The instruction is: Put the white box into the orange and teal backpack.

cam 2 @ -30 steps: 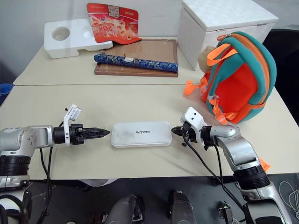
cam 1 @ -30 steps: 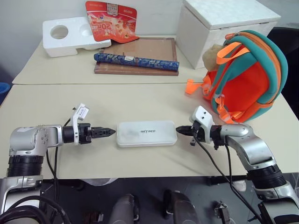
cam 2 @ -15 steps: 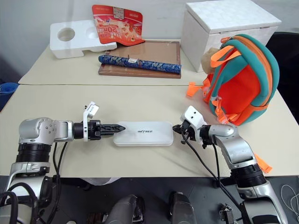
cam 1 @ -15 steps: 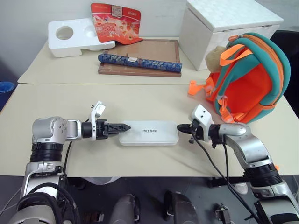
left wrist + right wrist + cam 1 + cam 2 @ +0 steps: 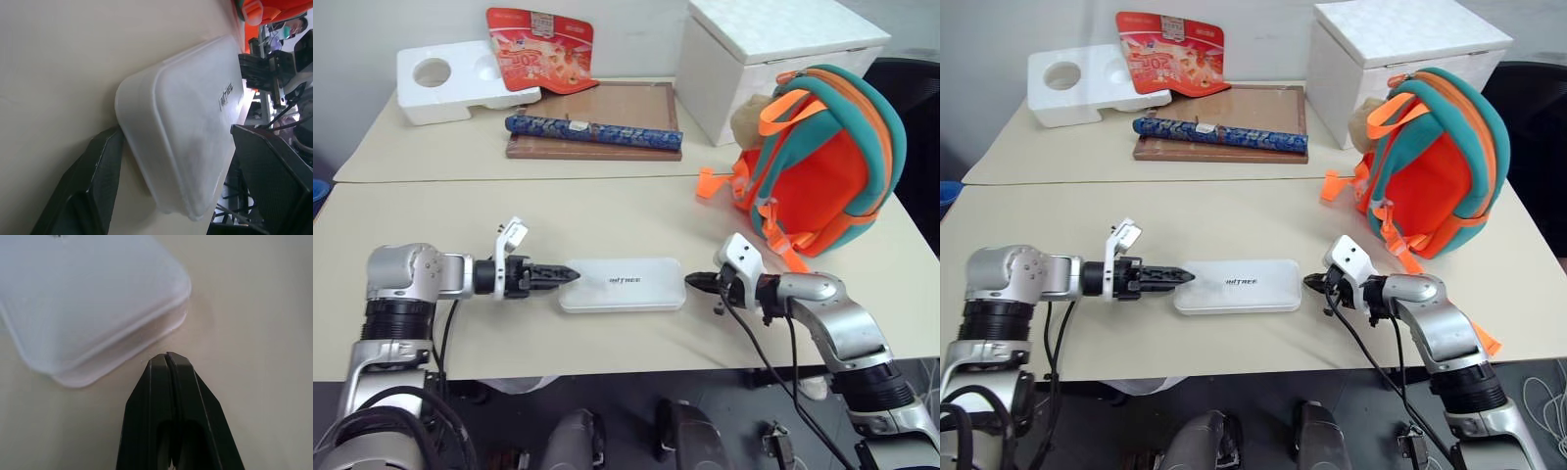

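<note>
- White box [image 5: 622, 284] lies flat on the near table [image 5: 607, 220], roughly centred between the two arms, long axis running left to right, small dark lettering facing up
- Left gripper [image 5: 566, 275] is level with the left short end of the box; in the left wrist view its fingers [image 5: 93, 181] stand wide apart, one on each side of that end; one finger touches the near corner, the other stands off the lid; no firm clamp can be confirmed
- Right gripper [image 5: 691, 282] sits just beside the right short end of the box; the right wrist view shows its fingers [image 5: 168, 396] pressed together with nothing between them, the tip a small gap short of the box corner
- Orange and teal backpack [image 5: 827, 162] stands upright on the right side of the table, well apart from the box, orange straps hanging down its left side
- Big white foam box [image 5: 773, 54] stands behind the backpack on the far table
- Far left: white foam block with round holes [image 5: 460, 78], a red packet [image 5: 538, 44] propped beside it
- Far centre: brown board [image 5: 607, 117] with a blue patterned roll [image 5: 592, 132] lying along its near edge
</note>
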